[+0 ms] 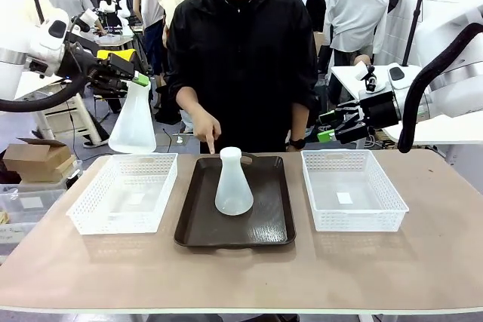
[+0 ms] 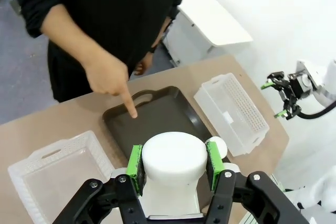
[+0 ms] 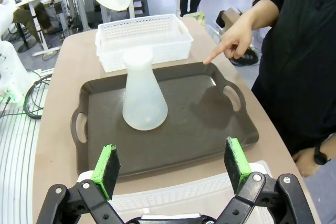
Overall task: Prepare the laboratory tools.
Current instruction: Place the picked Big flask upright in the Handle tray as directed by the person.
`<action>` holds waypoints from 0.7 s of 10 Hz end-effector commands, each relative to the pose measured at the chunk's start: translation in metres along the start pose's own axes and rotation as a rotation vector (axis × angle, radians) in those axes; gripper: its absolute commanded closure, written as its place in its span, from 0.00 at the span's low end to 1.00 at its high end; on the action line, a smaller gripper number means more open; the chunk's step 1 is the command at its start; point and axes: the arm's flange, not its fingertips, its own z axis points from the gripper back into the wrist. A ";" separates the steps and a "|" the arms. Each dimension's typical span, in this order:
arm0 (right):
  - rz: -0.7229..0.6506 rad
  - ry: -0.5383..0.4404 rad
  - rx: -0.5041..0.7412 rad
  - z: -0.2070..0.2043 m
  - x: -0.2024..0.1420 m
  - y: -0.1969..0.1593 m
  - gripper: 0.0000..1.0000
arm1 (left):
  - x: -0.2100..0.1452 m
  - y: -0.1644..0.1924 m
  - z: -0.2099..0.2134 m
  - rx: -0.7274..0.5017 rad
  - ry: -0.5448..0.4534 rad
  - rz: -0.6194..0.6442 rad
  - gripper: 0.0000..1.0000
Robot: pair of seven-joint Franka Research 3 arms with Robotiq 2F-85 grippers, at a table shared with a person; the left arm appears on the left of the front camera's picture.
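White arms, black grippers, a person in black

At the frame edges of the front view, the left arm [image 1: 34, 43] and right arm [image 1: 453, 65] have glossy white shells with thick black cables; the left gripper [image 2: 173, 166] and right gripper [image 3: 172, 166] have black linkages with silver screws and green pads. The person [image 1: 241, 58] wears a loose black shirt and a dark wristwatch [image 3: 320, 156].
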 end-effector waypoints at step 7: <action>0.001 0.004 0.003 0.000 0.000 0.001 0.00 | -0.051 -0.021 -0.008 -0.481 -0.212 -0.306 1.00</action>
